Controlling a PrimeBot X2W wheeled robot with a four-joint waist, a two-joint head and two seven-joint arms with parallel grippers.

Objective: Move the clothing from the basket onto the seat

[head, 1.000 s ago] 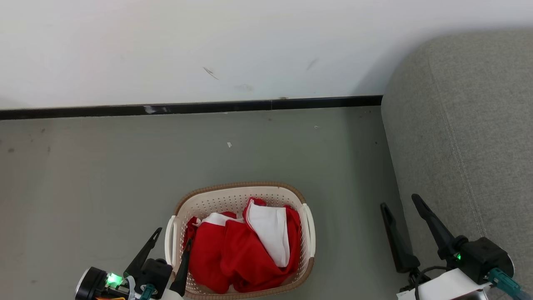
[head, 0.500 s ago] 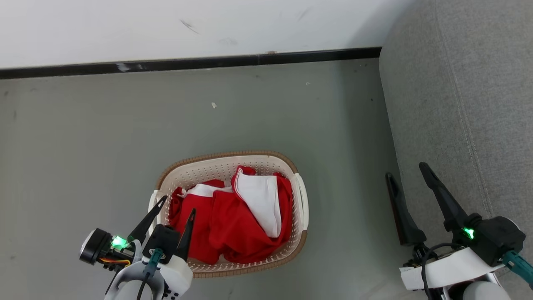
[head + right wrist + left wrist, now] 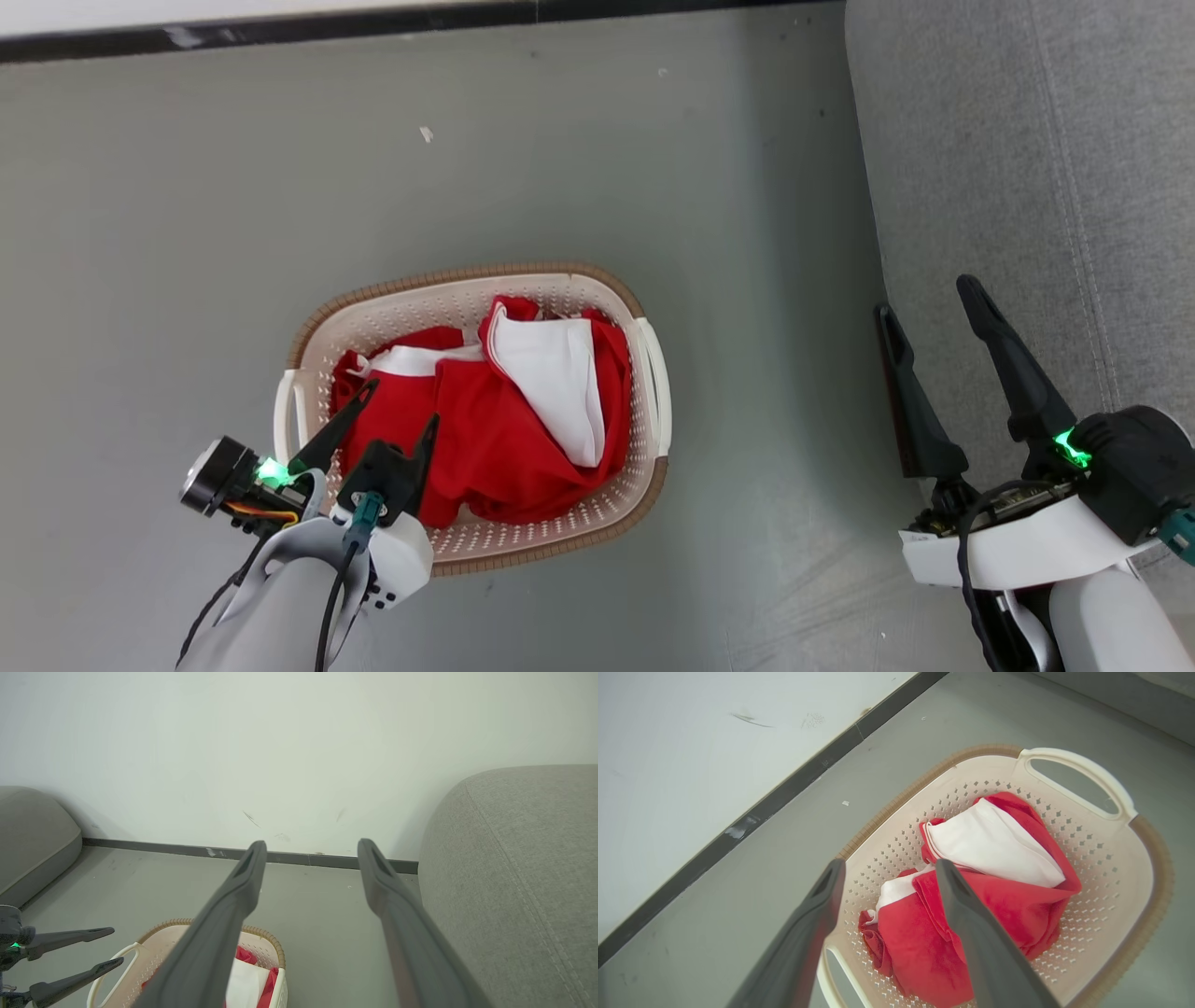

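The basket [image 3: 448,276], cream perforated plastic with a brown rim, stands on the grey floor and holds the clothing [image 3: 504,420], crumpled red fabric with white panels. My left gripper [image 3: 403,401] hangs open over the clothing's left end, holding nothing. The left wrist view looks down past the left gripper [image 3: 889,863] at the clothing [image 3: 1017,905] and the basket [image 3: 1153,858]. At the right, my right gripper [image 3: 924,297] is open and empty beside the edge of the grey seat [image 3: 1027,140]. In the right wrist view, the right gripper [image 3: 311,843] points at the wall, with the seat [image 3: 514,858] to its right.
A white wall with a black skirting strip [image 3: 280,28] runs behind the basket. Bare grey floor [image 3: 766,280] separates basket and seat. The right wrist view also catches the basket [image 3: 187,923], my left gripper [image 3: 117,945] and another grey cushion [image 3: 32,840] at far left.
The head camera has tilted down, so the whole scene has slid up the view. My left gripper has moved from the basket's left handle to above the clothing. Both grippers stayed open.
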